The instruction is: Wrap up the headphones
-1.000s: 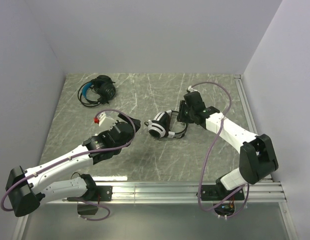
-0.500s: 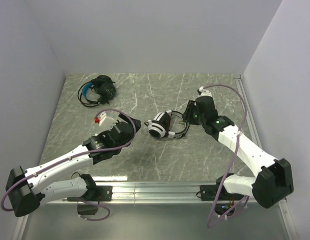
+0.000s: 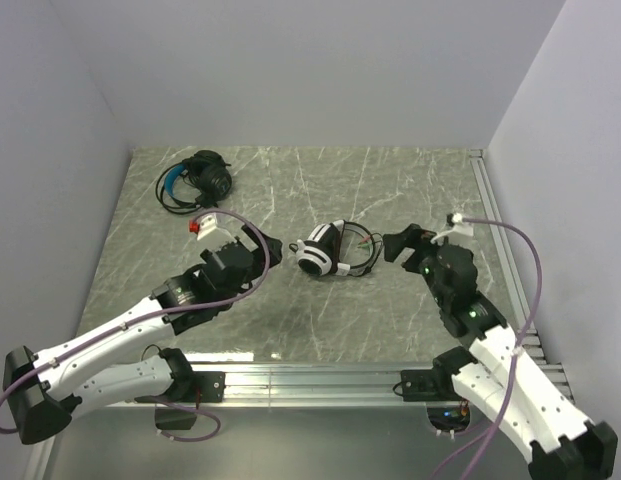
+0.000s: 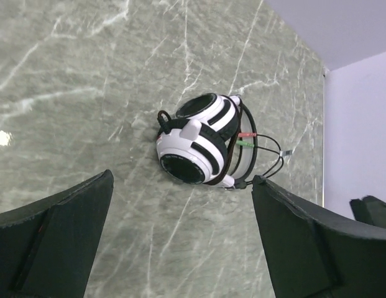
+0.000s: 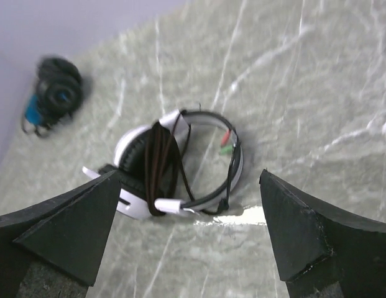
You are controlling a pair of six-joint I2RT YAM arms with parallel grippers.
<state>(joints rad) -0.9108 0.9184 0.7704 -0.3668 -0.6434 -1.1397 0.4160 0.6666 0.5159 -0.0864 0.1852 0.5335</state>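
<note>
Jaws on both arms stand wide apart and grasp nothing: in each wrist view the two dark fingers frame bare counter (image 3: 320, 190) with the white headset (image 3: 328, 250) lying between them, untouched.

A second ago the right jaws were partly closed and pressed up against that headset. Now the right arm (image 3: 460, 290) has let go and pulled back toward the near right corner, leaving the right jaws released and just beside the headset's right edge. The left arm (image 3: 200, 290) has shifted only a little, and the left jaws are spread and hover near the headset's left side. I read the release and retreat as the end of a winding step on this headset, not a pause in the middle of one.

The white headset sits mid-counter, lying on its side with the black ear pads folded together. Its thin black cable (image 5: 160, 164) is wound in several turns around the cups, and a looser loop runs out along the band on the right. The green and pink plugs (image 5: 227, 144) poke free beside that loop, so the tail end does not look tucked in.

The black headset (image 3: 198, 180) with the blue band lies well apart at the far left corner, with its cable gathered close around it. It is blurred in the right wrist view, so I cannot tell how tidy that wrap is.
</note>
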